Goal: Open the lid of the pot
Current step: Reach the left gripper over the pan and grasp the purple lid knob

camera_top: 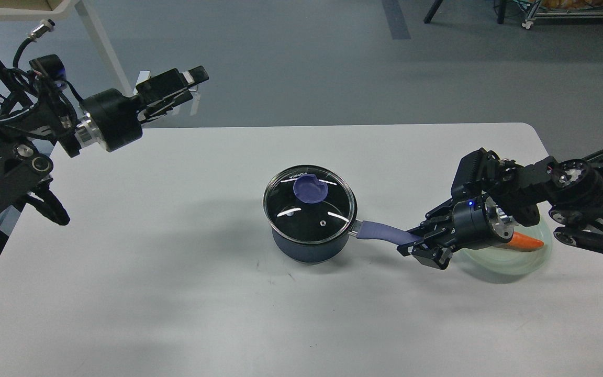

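Note:
A dark blue pot [306, 246] stands at the middle of the white table [176, 293]. Its glass lid [309, 209] sits closed on it, with a purple knob [309, 189] on top. The pot's purple handle [382, 233] points right. My right gripper [417, 245] is shut on the end of that handle. My left gripper [192, 81] hangs above the table's far left edge, well left of and behind the pot. It is turned sideways and holds nothing; I cannot make out the gap between its fingers.
A clear glass bowl [505, 262] with an orange carrot [529, 242] in it sits on the table's right side, partly under my right wrist. A white frame leg [105, 52] stands on the floor behind the far left corner.

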